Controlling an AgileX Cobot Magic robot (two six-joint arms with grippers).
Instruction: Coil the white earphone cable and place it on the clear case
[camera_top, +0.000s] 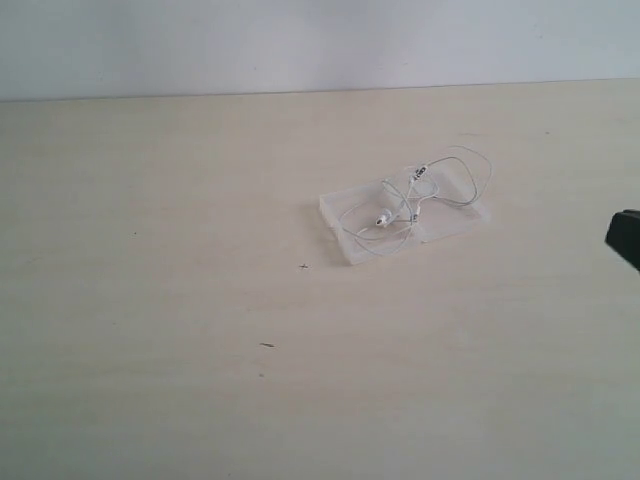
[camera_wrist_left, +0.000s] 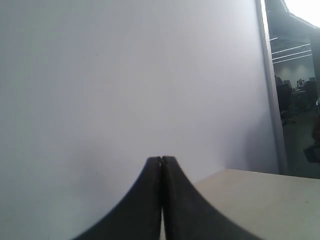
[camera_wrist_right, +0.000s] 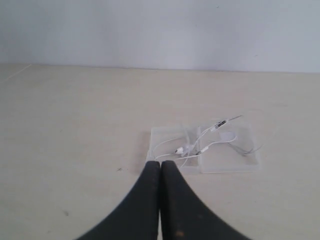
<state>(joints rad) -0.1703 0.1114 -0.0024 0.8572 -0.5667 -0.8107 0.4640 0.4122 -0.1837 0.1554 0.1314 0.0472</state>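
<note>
Evidently the job is nearly or wholly done: the white earphone cable (camera_top: 410, 200) lies in loose loops on the clear case (camera_top: 452, 226), right of the middle of the table (camera_top: 200, 300). One loop reaches past the case's rim, so a tidier coil is all that might be left. The right gripper (camera_wrist_right: 160, 167) has its jaws together and empty, and it points toward the case but stands apart from it. The left gripper (camera_wrist_left: 162, 160), jaws also together, faces the wall (camera_wrist_left: 125, 75). Bare tabletop lies all round the case, and no table edge is close.
</note>
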